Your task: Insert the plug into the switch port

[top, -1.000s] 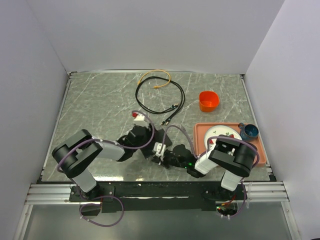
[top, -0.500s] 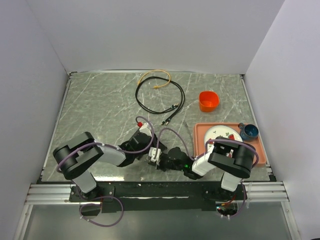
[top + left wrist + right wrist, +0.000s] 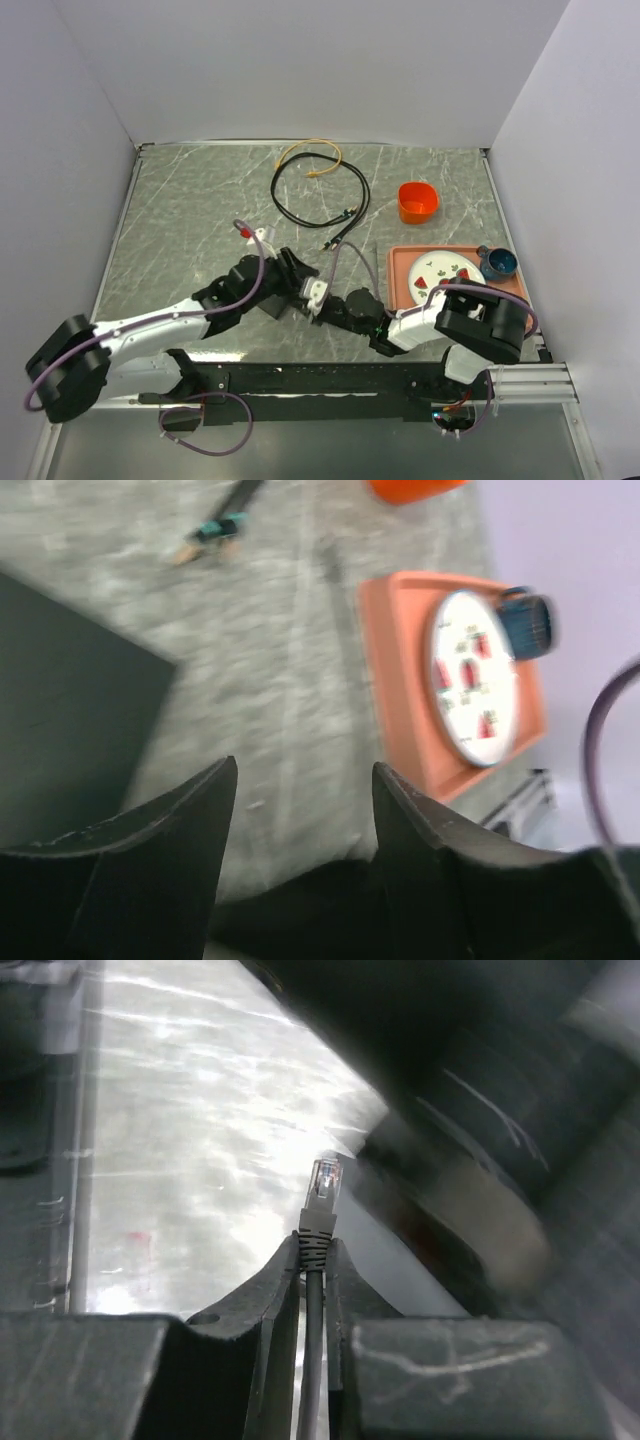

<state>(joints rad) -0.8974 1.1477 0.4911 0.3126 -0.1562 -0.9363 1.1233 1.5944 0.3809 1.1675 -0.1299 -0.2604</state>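
Note:
My right gripper (image 3: 312,1250) is shut on a grey cable just behind its clear plug (image 3: 324,1182), which sticks out past the fingertips above the table. In the top view it (image 3: 322,297) sits at the front centre, close against the left gripper (image 3: 298,283). My left gripper (image 3: 305,780) is open, with nothing between its fingers. A flat matte-black slab, the switch (image 3: 70,710), fills the left of the left wrist view; its sockets do not show. In the top view I cannot tell the switch from the dark grippers.
A black cable loop (image 3: 318,190) with a yellow cable lies at the back. An orange cup (image 3: 418,201) stands at the right. An orange tray (image 3: 440,249) holds a white plate (image 3: 440,270) and a blue cup (image 3: 498,262). Loose cable ends (image 3: 210,535) lie ahead.
The left arm has stretched out low to the front left, its gripper staying near the centre. The right gripper has shifted slightly up and left with the plug.

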